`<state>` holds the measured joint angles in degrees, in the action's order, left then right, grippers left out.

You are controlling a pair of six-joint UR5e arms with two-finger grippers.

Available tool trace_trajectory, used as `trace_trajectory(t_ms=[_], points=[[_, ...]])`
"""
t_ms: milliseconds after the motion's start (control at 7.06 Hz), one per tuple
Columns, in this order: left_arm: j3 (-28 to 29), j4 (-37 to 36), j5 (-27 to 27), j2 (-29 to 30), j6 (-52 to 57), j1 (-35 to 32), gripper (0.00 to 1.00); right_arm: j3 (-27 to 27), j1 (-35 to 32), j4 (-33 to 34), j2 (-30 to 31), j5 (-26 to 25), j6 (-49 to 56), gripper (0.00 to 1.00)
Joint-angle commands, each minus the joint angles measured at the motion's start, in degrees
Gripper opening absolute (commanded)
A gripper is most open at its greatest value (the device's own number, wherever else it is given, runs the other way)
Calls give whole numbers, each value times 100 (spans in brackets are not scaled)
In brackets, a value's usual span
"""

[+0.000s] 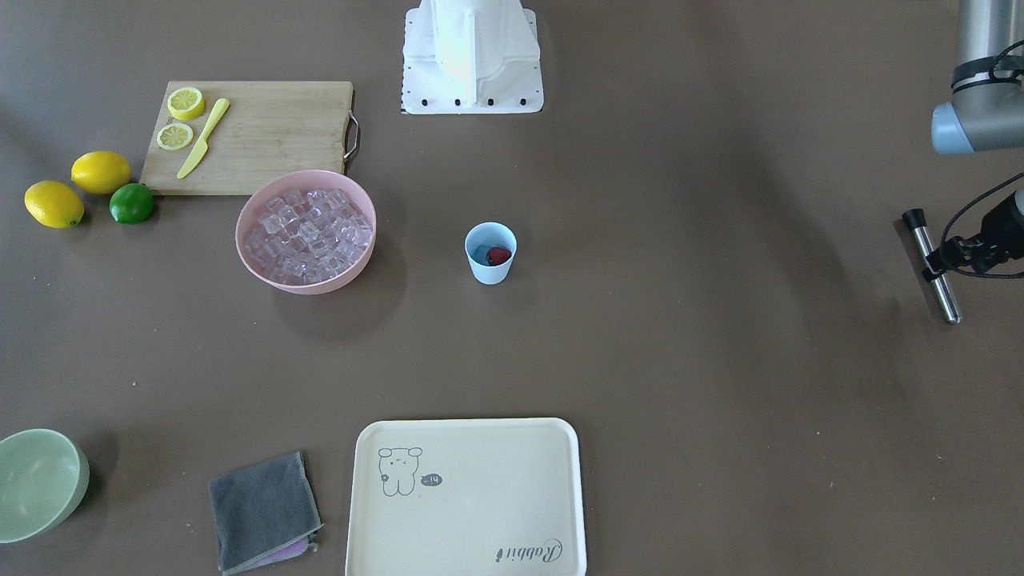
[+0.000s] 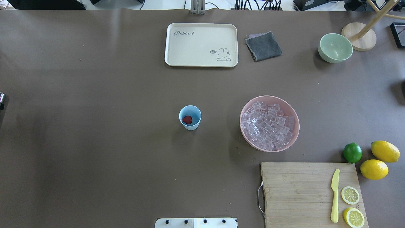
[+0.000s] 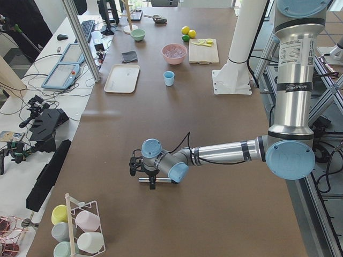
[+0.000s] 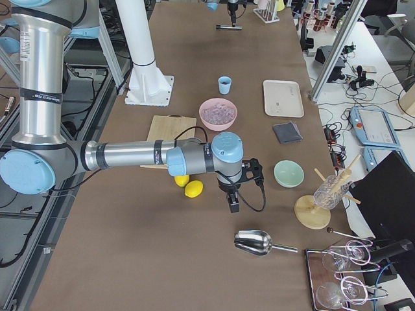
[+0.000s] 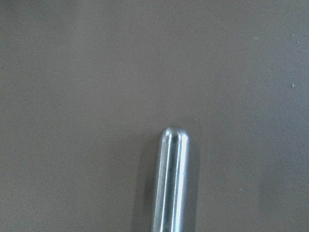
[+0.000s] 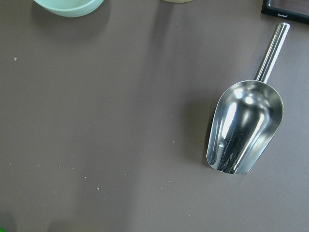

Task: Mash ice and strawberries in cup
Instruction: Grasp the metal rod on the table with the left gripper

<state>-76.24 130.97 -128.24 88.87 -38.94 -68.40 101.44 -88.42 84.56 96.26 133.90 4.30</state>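
The pale-blue cup (image 1: 490, 270) stands upright mid-table, also in the overhead view (image 2: 190, 125), with the red strawberry (image 1: 499, 256) inside it. The clear ice (image 1: 308, 228) fills a pink bowl (image 1: 298, 287) beside the cup. My left gripper (image 1: 934, 260) is far off at the table's left end, open above a steel muddler (image 1: 941, 286) with a black end. The left wrist view shows the muddler's round tip (image 5: 170, 183) over bare table. My right gripper (image 4: 233, 206) hangs well above the table near a steel scoop (image 6: 244, 128); I cannot tell whether it is open or shut.
A wooden cutting board (image 1: 264, 136) holds two lemon halves and a yellow knife (image 1: 203, 138). Two lemons (image 1: 101, 171) and a lime (image 1: 131, 202) lie beside it. A cream tray (image 1: 468, 496), a grey cloth (image 1: 262, 510) and a pale-green bowl (image 1: 36, 484) sit along the far side.
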Motion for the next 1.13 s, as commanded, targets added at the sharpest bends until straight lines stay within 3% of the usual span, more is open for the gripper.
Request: trace_trajectory(t_ms=[0, 425, 567, 709, 992], points=[[178, 156, 0, -18, 9, 55, 97, 33, -9, -1, 33, -5, 0, 100], [320, 552, 9, -18, 9, 501, 94, -11, -26, -1, 69, -40, -8, 100], [250, 553, -8, -10, 18, 503, 83, 50, -26, -1, 86, -31, -8, 100], [267, 535, -35, -10, 253, 503, 35, 120, -35, -10, 86, -31, -8, 100], [276, 509, -35, -62, 1935, 408, 32, 156, -35, -1, 86, -22, -8, 100]])
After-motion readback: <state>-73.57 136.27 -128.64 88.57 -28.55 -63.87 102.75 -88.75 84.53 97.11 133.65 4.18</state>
